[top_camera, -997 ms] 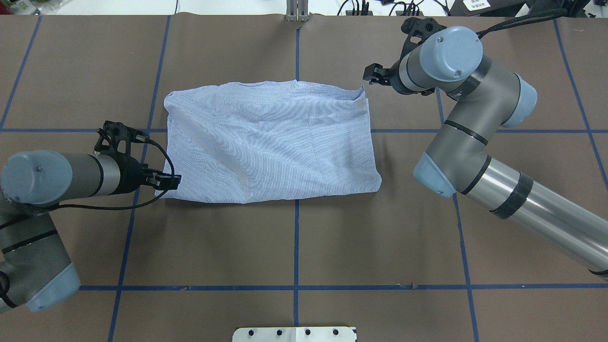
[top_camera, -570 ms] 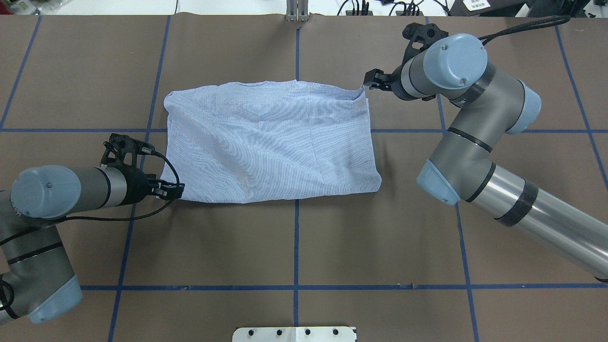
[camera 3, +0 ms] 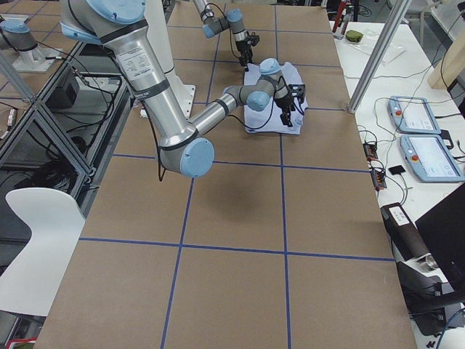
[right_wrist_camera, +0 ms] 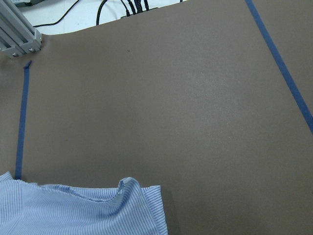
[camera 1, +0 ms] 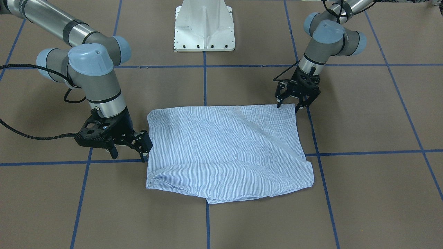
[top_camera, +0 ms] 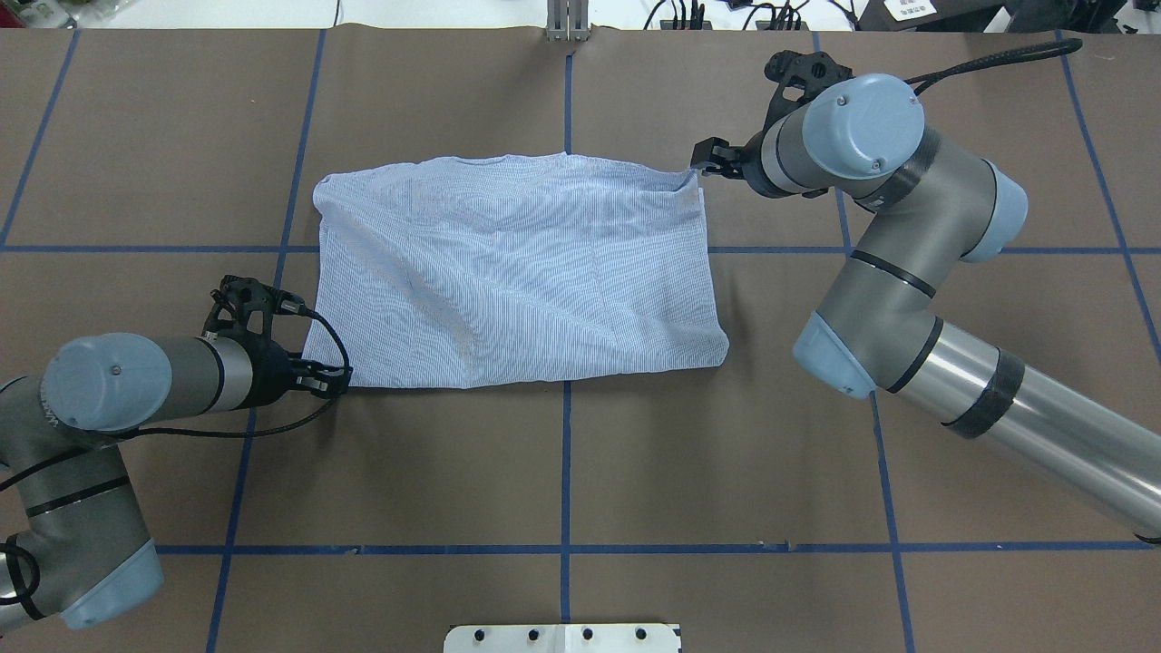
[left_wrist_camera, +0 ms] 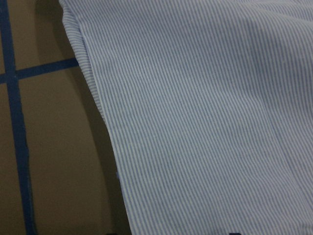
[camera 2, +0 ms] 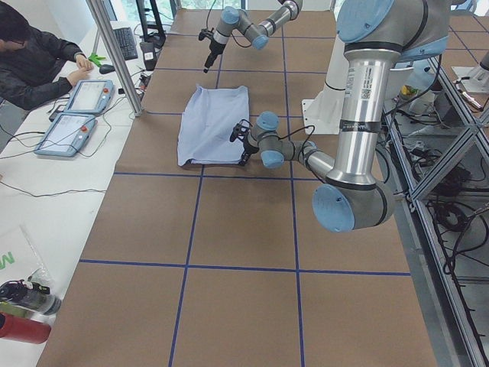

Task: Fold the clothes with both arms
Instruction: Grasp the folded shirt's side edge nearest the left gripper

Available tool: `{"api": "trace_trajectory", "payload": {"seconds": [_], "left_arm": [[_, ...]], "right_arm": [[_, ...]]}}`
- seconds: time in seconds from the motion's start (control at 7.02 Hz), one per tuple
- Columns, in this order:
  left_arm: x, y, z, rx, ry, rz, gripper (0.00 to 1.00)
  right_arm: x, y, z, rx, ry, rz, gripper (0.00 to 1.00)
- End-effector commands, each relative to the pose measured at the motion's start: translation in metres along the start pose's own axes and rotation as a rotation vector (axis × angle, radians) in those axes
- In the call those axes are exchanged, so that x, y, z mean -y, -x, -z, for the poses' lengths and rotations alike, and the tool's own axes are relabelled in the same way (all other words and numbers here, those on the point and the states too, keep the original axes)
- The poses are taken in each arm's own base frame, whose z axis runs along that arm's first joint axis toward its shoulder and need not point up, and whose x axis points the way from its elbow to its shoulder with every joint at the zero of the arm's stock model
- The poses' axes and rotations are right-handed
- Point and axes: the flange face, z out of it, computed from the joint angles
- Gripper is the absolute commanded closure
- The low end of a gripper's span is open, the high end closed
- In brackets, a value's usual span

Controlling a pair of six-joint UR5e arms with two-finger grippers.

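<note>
The light blue, white-striped fabric shirt (top_camera: 517,272) lies folded on the brown table (top_camera: 408,472). The black left gripper (camera 1: 289,106), fingers spread, sits at the shirt corner toward the table's near-left corner. The black right gripper (camera 1: 128,157), fingers also spread, is beside the shirt's side facing the right edge.

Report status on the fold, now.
Left gripper open at robot-side left corner of shirt. Right gripper open at far right corner. It lies flat, partly folded, not gripped. Nothing between grippers and cloth.

Table (top_camera: 453,472), brown-covered and divided by blue tape lines (top_camera: 565,453). A folded light blue striped shirt (top_camera: 517,272) lies flat on it, between the left gripper (top_camera: 337,381) at one corner and the right gripper (top_camera: 700,161) at the diagonally opposite corner. A white base plate (camera 1: 204,26) sits robot-side of both grippers.
</note>
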Motion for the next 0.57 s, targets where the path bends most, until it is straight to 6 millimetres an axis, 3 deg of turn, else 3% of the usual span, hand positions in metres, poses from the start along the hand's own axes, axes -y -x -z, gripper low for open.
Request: {"api": "trace_trajectory", "payload": {"seconds": [0.0,0.14,0.28,0.43], "left_arm": [[-0.004,-0.010,0.002,-0.017,0.004,0.001,1.00],[-0.001,-0.010,0.010,-0.023,-0.003,-0.003,1.00],[-0.010,0.004,0.025,-0.019,0.008,-0.010,1.00],[0.002,0.026,0.030,0.020,-0.017,-0.058,1.00]], "right_arm": [[0.000,0.000,0.000,0.001,-0.001,0.000,0.00],[0.000,0.000,0.001,-0.001,-0.007,0.000,0.00],[-0.002,0.002,0.000,-0.002,-0.015,0.004,0.00],[-0.003,0.002,0.000,-0.002,-0.014,0.004,0.00]]}}
